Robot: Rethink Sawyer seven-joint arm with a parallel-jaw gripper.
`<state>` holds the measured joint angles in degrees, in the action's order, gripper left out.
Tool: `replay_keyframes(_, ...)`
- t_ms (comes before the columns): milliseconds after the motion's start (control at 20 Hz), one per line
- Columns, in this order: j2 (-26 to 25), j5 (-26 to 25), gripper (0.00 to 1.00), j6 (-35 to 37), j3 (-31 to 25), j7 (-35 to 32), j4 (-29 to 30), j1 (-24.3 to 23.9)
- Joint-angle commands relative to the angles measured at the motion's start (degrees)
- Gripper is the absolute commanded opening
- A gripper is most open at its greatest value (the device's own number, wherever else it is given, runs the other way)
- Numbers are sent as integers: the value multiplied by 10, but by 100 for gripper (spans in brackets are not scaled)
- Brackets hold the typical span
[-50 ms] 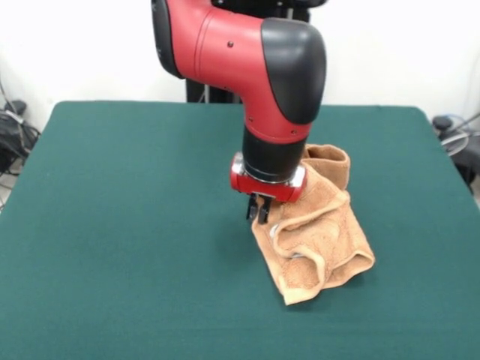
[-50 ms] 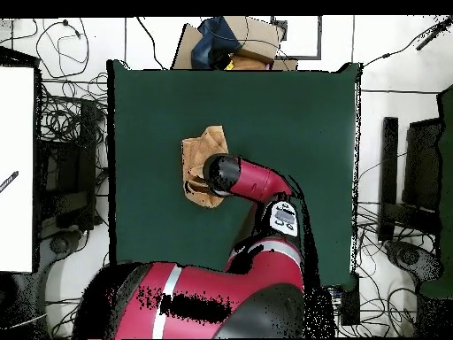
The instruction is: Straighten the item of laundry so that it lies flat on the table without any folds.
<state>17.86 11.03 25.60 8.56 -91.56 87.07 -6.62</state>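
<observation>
front view has my gripper (image 1: 258, 212) low over the table (image 1: 112, 225), right at the upper left edge of the towel (image 1: 319, 236). my two dark fingers (image 1: 263, 210) hang close together with almost no gap between them, and they meet the cloth at its upper left rim; whether a fold sits pinched between them i cannot tell, since the tips are partly lost against the fabric. the towel is bunched, not flat: thick rolled folds run across it, one corner stands up behind my wrist, and another corner points down toward the near edge of the table. it lies right of the table's middle in this view. overhead view shows the towel (image 2: 202, 159) as a crumpled tan patch left of the table's (image 2: 292, 115) centre, with my arm (image 2: 252, 181) reaching across from the bottom and covering its right side, so my fingertips are hidden there.
</observation>
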Motion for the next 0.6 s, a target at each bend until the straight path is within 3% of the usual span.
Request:
replay_keyframes(50,-11,5,0,120,-14,-105,-9,23)
replay_keyframes(600,-7,3,0,207,-2,-126,-43,34)
